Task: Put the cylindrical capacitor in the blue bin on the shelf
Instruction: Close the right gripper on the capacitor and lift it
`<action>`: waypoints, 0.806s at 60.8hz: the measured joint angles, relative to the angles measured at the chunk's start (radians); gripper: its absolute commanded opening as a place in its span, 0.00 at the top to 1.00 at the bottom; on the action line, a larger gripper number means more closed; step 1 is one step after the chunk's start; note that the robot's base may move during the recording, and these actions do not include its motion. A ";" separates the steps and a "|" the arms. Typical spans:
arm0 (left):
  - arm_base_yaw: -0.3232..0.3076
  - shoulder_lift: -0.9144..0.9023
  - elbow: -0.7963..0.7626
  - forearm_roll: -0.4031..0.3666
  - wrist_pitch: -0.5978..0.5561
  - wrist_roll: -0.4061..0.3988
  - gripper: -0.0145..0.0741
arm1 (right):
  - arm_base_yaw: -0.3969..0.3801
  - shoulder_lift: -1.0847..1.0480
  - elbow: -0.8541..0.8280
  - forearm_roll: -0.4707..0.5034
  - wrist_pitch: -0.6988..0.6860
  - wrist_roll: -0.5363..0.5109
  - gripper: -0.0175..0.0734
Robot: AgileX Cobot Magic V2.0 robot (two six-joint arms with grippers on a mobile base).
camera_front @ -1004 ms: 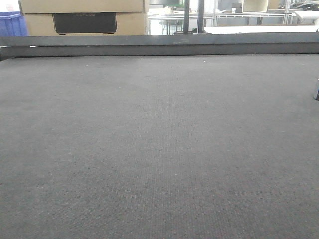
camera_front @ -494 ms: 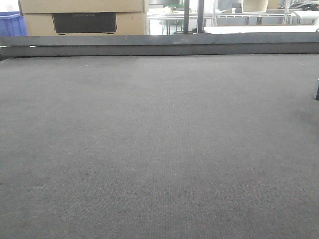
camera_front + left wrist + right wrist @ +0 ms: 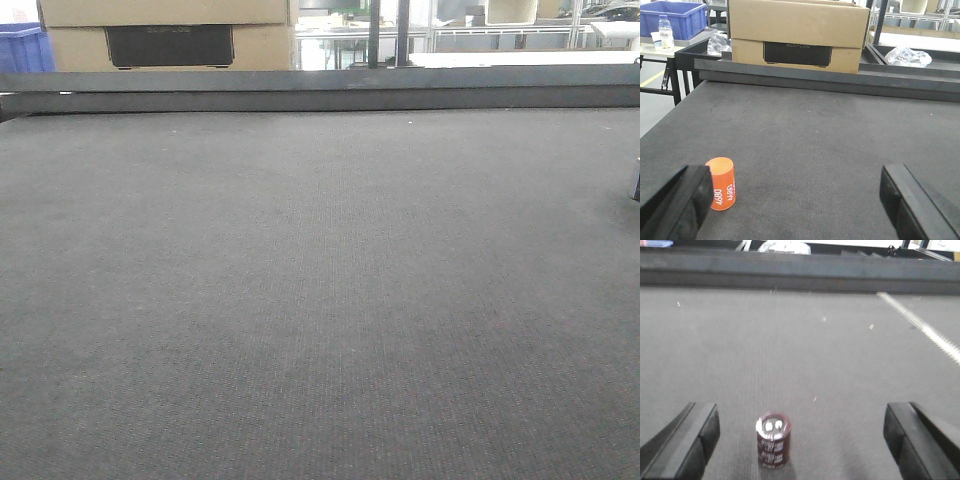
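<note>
The cylindrical capacitor (image 3: pixel 773 440) stands upright on the grey mat, dark with a pale top and white print on its side. In the right wrist view it sits between the fingers of my right gripper (image 3: pixel 800 432), nearer the left finger (image 3: pixel 695 437) and touching neither; that gripper is open. My left gripper (image 3: pixel 795 200) is also open over bare mat, with an orange cylinder (image 3: pixel 721 183) marked 4680 just beside its left finger (image 3: pixel 685 200). The shelf is out of view. Only the tip of one gripper shows in the front view.
A raised dark rail (image 3: pixel 320 90) bounds the mat's far edge. Behind it sit a cardboard box (image 3: pixel 797 32) and crumpled plastic bags (image 3: pixel 907 56). A blue crate (image 3: pixel 675 17) with a bottle stands on a side table at far left. A dark sliver (image 3: pixel 636 185) shows at the front view's right edge.
</note>
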 measured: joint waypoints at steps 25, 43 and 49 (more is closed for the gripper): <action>0.000 0.000 0.000 0.000 -0.005 0.000 0.18 | 0.000 0.299 -0.194 -0.004 -0.068 0.000 0.18; 0.000 0.000 0.000 0.000 -0.005 0.000 0.18 | 0.000 0.412 -0.299 -0.006 -0.039 0.000 0.18; 0.000 0.000 0.000 -0.001 -0.005 0.000 0.18 | 0.000 0.430 -0.306 -0.006 -0.032 0.000 0.21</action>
